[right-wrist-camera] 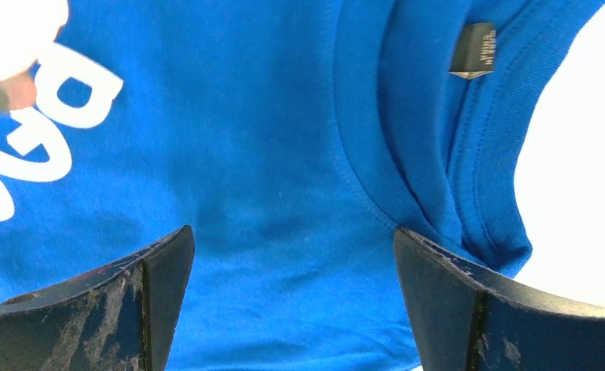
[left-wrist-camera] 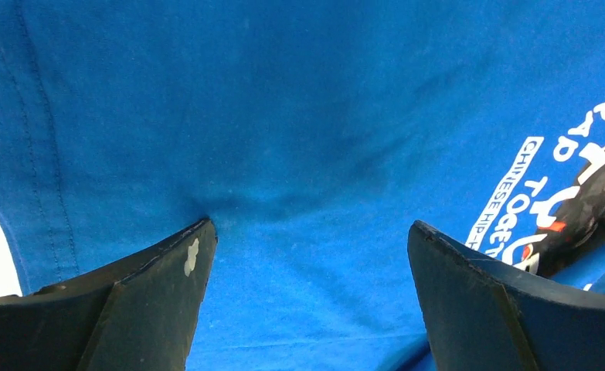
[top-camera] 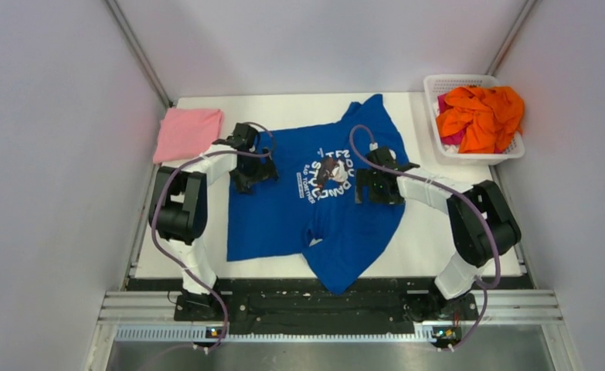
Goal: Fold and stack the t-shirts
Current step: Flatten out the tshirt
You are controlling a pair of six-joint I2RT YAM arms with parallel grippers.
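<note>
The royal blue t-shirt (top-camera: 314, 216) lies spread on the white table, lettering and dark graphic facing up. My left gripper (top-camera: 246, 179) is open, its fingertips pressed down on the shirt's left part; blue cloth (left-wrist-camera: 307, 154) fills the left wrist view between the wide-apart jaws. My right gripper (top-camera: 378, 188) is open and down on the shirt beside the collar (right-wrist-camera: 430, 131), with the neck label (right-wrist-camera: 473, 50) showing. A folded pale pink t-shirt (top-camera: 187, 133) lies at the back left. Orange t-shirts (top-camera: 480, 116) are heaped in the basket.
The white lattice basket (top-camera: 438, 83) stands at the back right corner, with a bit of pink cloth under the orange heap. Grey walls close in left, right and back. The shirt's lower tip hangs near the table's front edge (top-camera: 330, 274).
</note>
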